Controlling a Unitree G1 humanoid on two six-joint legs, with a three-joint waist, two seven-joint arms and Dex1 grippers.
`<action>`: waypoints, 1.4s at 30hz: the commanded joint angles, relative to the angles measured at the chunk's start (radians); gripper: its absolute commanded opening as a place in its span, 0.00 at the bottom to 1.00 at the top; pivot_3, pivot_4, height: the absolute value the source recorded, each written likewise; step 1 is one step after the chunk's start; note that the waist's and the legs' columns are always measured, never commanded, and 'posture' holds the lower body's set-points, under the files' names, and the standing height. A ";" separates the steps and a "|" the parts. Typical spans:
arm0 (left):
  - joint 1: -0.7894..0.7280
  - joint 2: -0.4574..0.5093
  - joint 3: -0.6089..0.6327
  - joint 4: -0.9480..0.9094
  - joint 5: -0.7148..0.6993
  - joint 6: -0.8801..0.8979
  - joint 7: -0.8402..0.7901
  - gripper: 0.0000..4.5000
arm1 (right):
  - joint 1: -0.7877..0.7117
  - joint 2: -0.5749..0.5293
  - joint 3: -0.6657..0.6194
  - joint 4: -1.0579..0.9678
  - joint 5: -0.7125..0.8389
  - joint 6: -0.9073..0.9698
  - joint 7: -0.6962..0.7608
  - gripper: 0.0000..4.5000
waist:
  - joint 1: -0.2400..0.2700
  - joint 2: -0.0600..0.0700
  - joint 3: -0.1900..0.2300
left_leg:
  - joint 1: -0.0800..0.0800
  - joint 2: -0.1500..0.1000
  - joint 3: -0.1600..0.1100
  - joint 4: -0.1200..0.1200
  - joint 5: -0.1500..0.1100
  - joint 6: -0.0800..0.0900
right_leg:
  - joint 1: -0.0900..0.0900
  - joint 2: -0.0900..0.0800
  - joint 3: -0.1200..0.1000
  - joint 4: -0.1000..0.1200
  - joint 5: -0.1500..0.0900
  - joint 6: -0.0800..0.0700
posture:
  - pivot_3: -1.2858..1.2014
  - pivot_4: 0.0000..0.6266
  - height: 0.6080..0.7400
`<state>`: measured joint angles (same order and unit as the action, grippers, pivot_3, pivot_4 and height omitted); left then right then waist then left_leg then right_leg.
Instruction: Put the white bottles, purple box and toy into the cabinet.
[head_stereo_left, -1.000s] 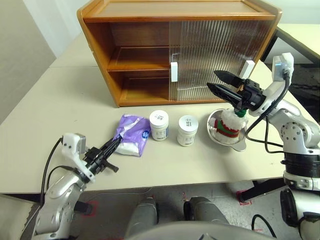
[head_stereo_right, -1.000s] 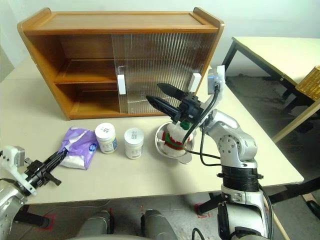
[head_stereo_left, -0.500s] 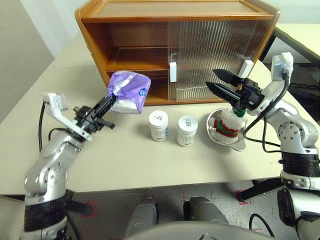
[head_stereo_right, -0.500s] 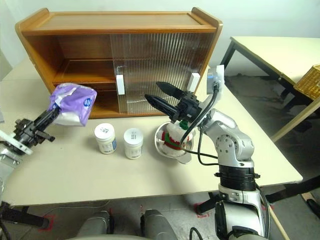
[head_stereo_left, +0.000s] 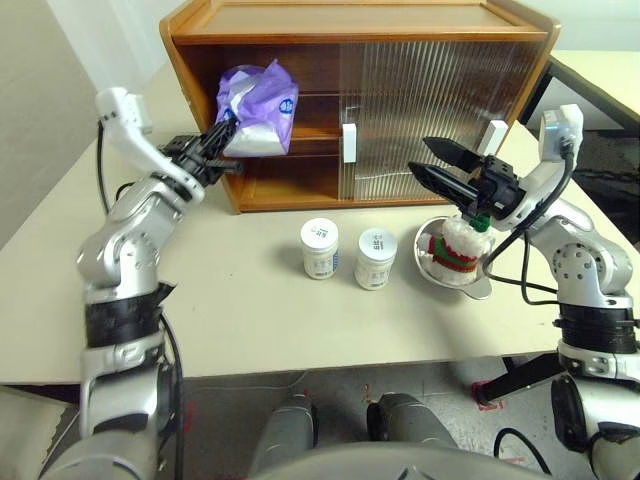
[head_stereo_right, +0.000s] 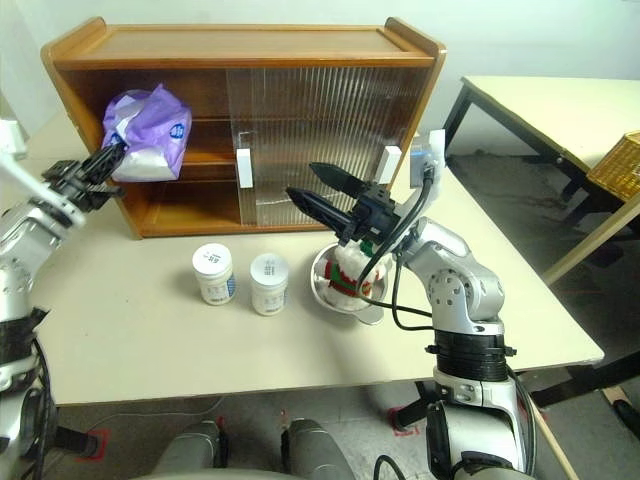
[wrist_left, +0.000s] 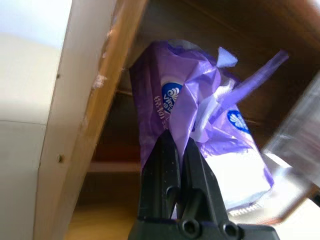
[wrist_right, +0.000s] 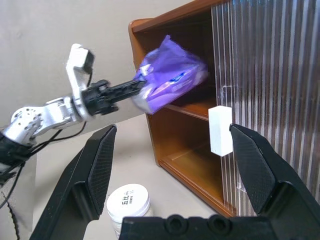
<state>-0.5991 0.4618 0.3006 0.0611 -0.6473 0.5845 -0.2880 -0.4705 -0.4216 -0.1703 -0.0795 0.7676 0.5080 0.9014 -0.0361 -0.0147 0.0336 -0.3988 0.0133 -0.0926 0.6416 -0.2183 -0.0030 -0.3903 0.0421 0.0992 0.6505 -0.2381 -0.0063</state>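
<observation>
Where left fingers (wrist_left: 172, 165) pinch, purple box (head_stereo_left: 258, 105) fronts cabinet (head_stereo_left: 200, 70)

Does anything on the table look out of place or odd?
The toy sits in a metal bowl instead of on the table. The two bottles stand upright, nothing spilled.

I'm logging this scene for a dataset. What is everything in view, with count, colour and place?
cabinet: one, brown wood, back of the table, left side open.
sliding doors: ribbed translucent, white handles, covering the cabinet's right side.
purple box: one, lilac, held up before the open upper shelf.
white bottles: two, white, side by side on the table before the cabinet.
toy: one, white with red-green band, in the bowl.
bowl: one, shiny metal, right of the bottles.
table: one, pale beige.
left hand: black, shut on the purple box.
right hand: black, open above the toy.
</observation>
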 joint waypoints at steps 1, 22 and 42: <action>-0.110 -0.039 -0.020 0.130 0.061 0.006 0.067 0.01 | 0.014 0.006 0.008 -0.023 -0.002 -0.001 -0.009 1.00 | 0.000 -0.001 0.001 | 0.000 0.000 0.000 0.000 0.000 0.000 | 0.000 0.000 0.000 0.000 0.000 0.000 | 0.47 0.09 1.00; -0.238 -0.115 -0.054 0.273 0.195 -0.046 0.024 0.64 | 0.019 0.005 0.001 -0.035 0.005 0.007 -0.031 1.00 | -0.005 -0.001 0.011 | -0.002 -0.007 0.000 0.002 0.004 0.004 | 0.002 -0.004 0.002 -0.002 0.000 0.015 | 0.47 0.10 1.00; -0.070 -0.147 0.005 -0.055 0.046 -0.125 -0.108 1.00 | 0.007 0.002 0.009 -0.017 0.004 0.020 -0.010 1.00 | -0.003 -0.001 0.013 | -0.003 -0.007 0.001 0.003 0.004 0.005 | 0.002 -0.002 0.001 -0.003 0.000 0.017 | 0.48 0.07 1.00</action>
<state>-0.6955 0.3176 0.3174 0.0610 -0.5779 0.4713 -0.3512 -0.4542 -0.4116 -0.1693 -0.1042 0.7708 0.5187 0.8844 -0.0391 -0.0158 0.0469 -0.4018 0.0059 -0.0919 0.6448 -0.2147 0.0019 -0.3887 0.0399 0.1008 0.6478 -0.2380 0.0101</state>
